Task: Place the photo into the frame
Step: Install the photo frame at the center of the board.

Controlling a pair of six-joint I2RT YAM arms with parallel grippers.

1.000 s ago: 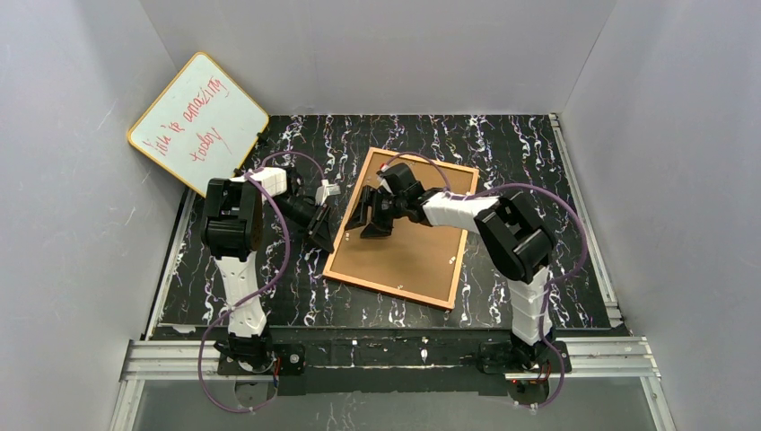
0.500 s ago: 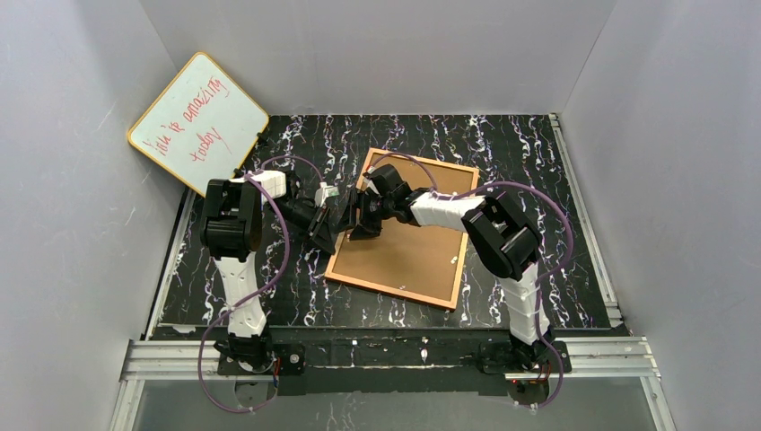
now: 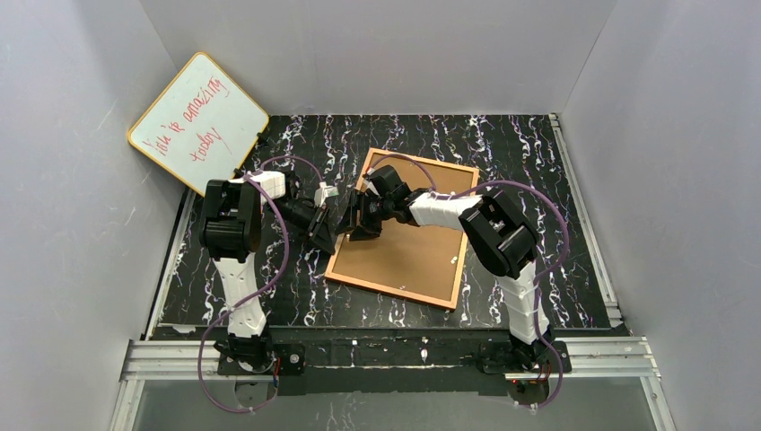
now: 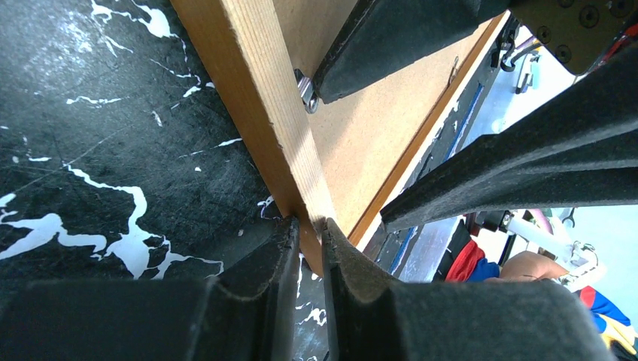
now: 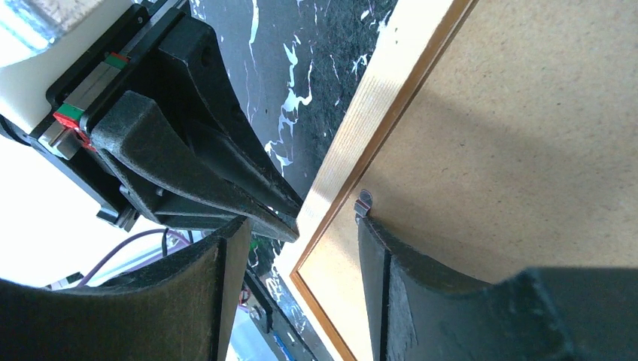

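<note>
Shifted left since earlier: right gripper (image 5: 299, 239), jaws apart, straddling the frame (image 3: 404, 247) at its left rail. We list the frame mid-table, backing up; left gripper (image 4: 308, 233) clamped on that rail, we judge steadying it; retaining clip (image 5: 363, 203) beside the right finger. Photo unseen.

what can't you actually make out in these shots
- The photo: it shows in no view. The frame lies back up, so whatever is under it is hidden.
- The frame's left edge, top view: covered by the left gripper and the right gripper.
- Metal tab, right wrist view: its lower end sits behind that gripper's finger; too small in the top view.
</note>
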